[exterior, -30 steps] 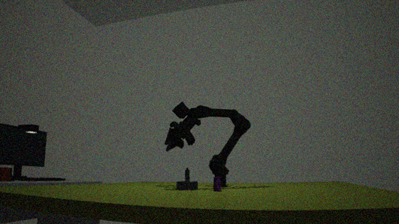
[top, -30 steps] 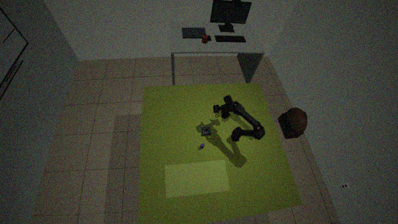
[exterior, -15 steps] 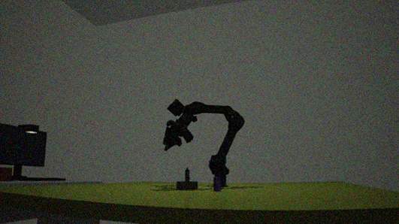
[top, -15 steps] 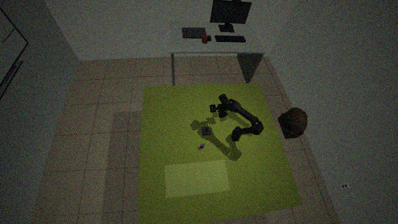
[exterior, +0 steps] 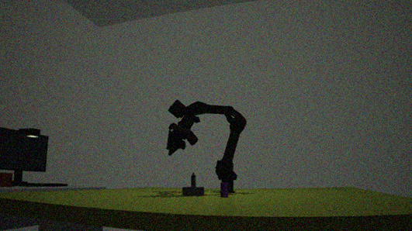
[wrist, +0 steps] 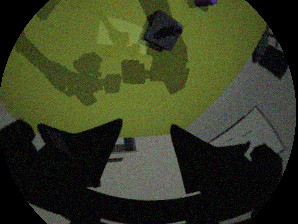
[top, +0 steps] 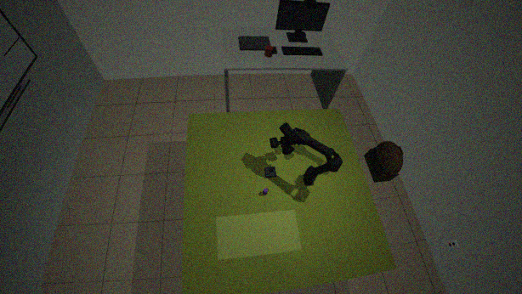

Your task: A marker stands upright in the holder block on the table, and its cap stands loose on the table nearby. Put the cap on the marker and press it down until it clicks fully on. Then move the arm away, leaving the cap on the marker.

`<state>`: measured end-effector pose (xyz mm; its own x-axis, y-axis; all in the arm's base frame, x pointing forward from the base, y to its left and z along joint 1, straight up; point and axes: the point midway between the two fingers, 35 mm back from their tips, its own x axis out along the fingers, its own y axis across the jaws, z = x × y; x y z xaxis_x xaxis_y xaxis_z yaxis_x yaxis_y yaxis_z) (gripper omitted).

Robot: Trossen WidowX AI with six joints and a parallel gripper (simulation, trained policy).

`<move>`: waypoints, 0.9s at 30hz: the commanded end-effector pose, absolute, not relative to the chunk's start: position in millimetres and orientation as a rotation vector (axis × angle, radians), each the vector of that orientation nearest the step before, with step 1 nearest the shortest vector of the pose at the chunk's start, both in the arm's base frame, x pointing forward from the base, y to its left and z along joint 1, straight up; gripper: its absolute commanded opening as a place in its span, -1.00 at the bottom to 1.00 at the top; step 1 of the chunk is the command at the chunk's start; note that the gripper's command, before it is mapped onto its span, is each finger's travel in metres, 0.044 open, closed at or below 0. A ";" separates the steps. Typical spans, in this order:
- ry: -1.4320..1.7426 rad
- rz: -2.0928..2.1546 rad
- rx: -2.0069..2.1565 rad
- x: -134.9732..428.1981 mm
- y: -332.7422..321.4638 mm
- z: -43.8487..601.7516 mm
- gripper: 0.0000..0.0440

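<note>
The dark holder block (top: 267,174) (exterior: 193,192) (wrist: 159,21) sits on the yellow-green table. The dark marker (exterior: 193,180) stands upright in it, with its narrow tip bare at the top. The purple cap (top: 265,191) (exterior: 224,189) (wrist: 205,2) stands apart from the block on the table; the wrist view cuts it off at its top edge. My gripper (exterior: 169,152) (wrist: 146,124) is open, with nothing between its fingers. It hangs well above the table, higher than the marker and a little to its left in the exterior view.
The arm's base (top: 310,176) stands on the table near the block and cap. A paler rectangle (top: 258,234) shows on the table. Behind the table are a monitor (top: 302,15) (exterior: 19,149), a keyboard (top: 302,51) and a red mug (top: 269,51) (exterior: 6,179). The arm casts shadows around the block.
</note>
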<state>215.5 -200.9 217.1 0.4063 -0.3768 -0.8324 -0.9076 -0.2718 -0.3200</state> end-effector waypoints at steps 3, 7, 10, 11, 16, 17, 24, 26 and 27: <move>1.105 0.835 -1.818 228.7 -199.1 218.2 0.43; 1.101 0.856 -1.805 237.0 -197.0 217.2 0.44; 1.099 0.871 -1.796 243.3 -195.1 216.3 0.44; 1.098 0.876 -1.793 245.4 -194.5 216.0 0.44; 1.096 0.899 -1.778 255.9 -190.8 214.4 0.44; 1.095 0.903 -1.775 258.0 -190.0 214.1 0.44; 1.094 0.933 -1.755 272.5 -183.6 211.5 0.44; 1.093 0.941 -1.749 276.5 -181.6 210.8 0.44; 1.093 0.945 -1.746 278.5 -180.5 210.4 0.44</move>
